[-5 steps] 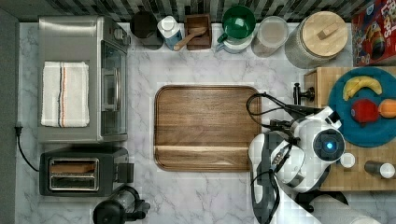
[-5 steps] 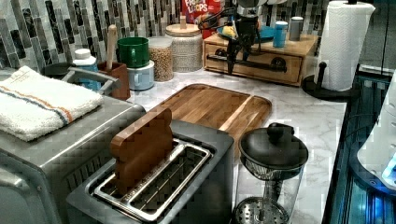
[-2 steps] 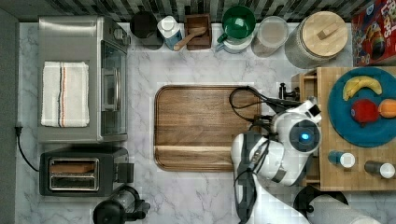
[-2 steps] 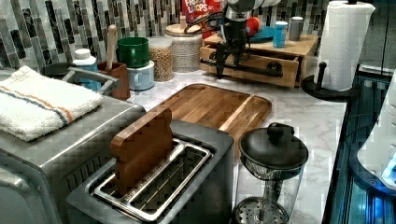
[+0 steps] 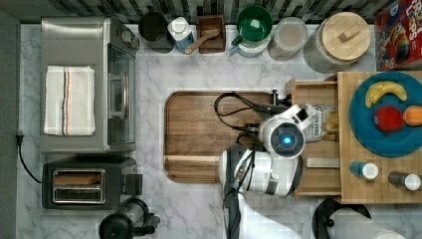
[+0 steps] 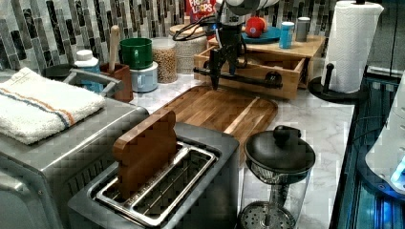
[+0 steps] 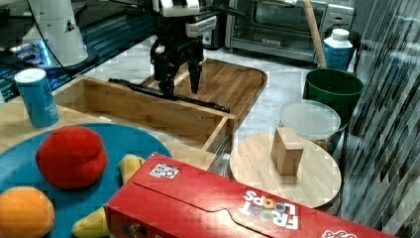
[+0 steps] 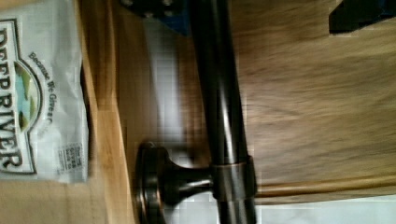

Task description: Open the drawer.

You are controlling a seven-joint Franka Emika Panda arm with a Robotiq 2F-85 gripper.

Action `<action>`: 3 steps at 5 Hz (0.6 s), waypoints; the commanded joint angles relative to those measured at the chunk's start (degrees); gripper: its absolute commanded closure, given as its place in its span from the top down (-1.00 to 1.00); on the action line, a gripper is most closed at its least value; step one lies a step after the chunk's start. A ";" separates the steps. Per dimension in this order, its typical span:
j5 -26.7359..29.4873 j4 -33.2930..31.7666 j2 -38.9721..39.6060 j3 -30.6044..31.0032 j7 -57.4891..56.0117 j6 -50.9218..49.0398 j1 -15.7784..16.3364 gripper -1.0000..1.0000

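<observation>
A white marble counter sits under a wall of thin dark and grey tiles.

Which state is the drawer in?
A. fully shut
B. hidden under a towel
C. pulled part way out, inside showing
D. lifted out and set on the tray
C: the drawer stands out from the cabinet with its wooden inside open to view, and the gripper straddles its black handle.
</observation>
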 commanded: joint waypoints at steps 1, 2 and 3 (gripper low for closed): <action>4.66 -0.58 -3.80 6.68 4.11 -2.64 3.55 1.00; 4.56 -0.59 -3.80 7.24 4.18 -2.66 2.99 1.00; 4.49 -0.58 -3.79 7.61 4.23 -2.65 2.61 1.00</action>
